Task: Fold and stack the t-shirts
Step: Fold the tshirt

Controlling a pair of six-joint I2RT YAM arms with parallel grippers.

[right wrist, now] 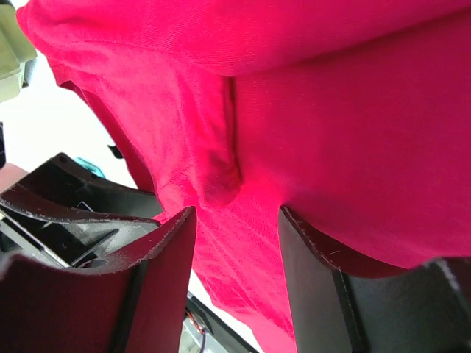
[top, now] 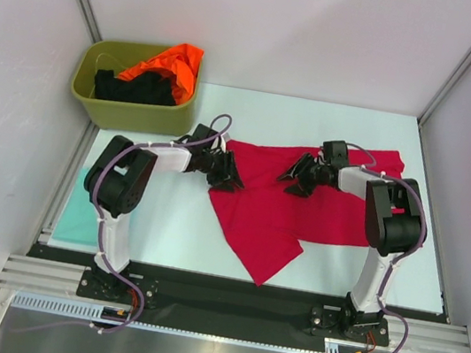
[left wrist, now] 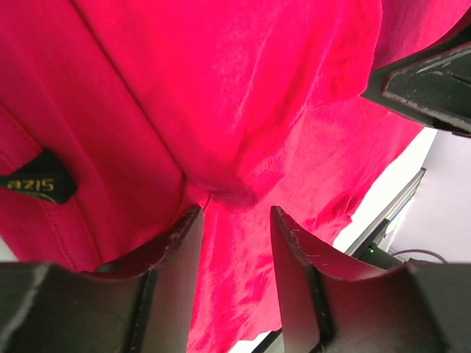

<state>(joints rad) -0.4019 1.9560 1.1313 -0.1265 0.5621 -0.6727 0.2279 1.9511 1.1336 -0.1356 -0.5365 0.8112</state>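
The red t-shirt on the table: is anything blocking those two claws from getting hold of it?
Nothing visible does. The left gripper and right gripper are both down on the red t-shirt, fingers apart, with only red cloth puckered between their tips. The green tub sits off at the far left.

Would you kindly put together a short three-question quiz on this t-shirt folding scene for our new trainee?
1. True or false: the crimson-red t-shirt lies inside the olive-green tub.
2. Which items are in the tub? A) orange cloth and black cloth; B) a white towel and a blue cap; C) nothing at all.
3. Fill in: the pale teal folded shirt lies on the robot's ____ side.

Key: 1 false; 2 A; 3 left.
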